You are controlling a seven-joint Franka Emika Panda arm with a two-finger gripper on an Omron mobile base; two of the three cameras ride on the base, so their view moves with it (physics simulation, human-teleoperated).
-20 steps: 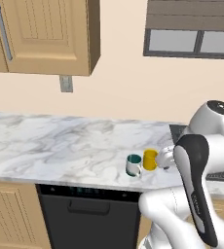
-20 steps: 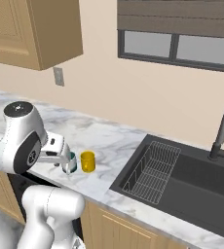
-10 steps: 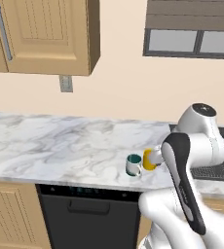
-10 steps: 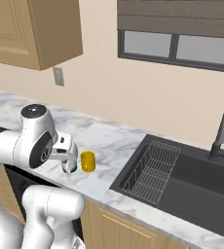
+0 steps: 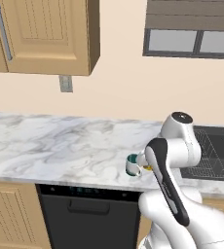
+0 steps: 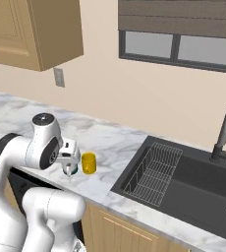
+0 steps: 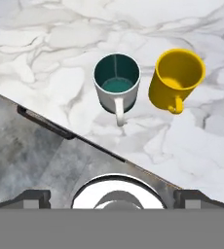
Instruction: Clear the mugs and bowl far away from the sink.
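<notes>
Two mugs stand side by side near the counter's front edge. The teal mug [image 7: 116,82], grey-white outside, has its handle turned toward me; the yellow mug [image 7: 177,78] is just to its right. My gripper [image 7: 113,199] hovers above and short of them, open, with nothing between its fingertips [image 7: 33,198]. From the right base view the gripper [image 6: 68,166] hangs over the teal mug [image 6: 70,171], beside the yellow mug [image 6: 89,163]. From the left, the teal mug [image 5: 132,164] peeks out beside my forearm. The sink [image 6: 193,187] lies to the right. The bowl is out of view.
A wire rack [image 6: 152,172] sits in the sink's left half and a dark faucet [image 6: 222,133] stands behind it. A black dishwasher [image 5: 89,214] is under the counter below the mugs. The marble counter [image 5: 50,146] stretches away to the left.
My arm has swung in and folded lower, bringing the hand closer over the two mugs. The mugs have not moved and the jaws stay open.
</notes>
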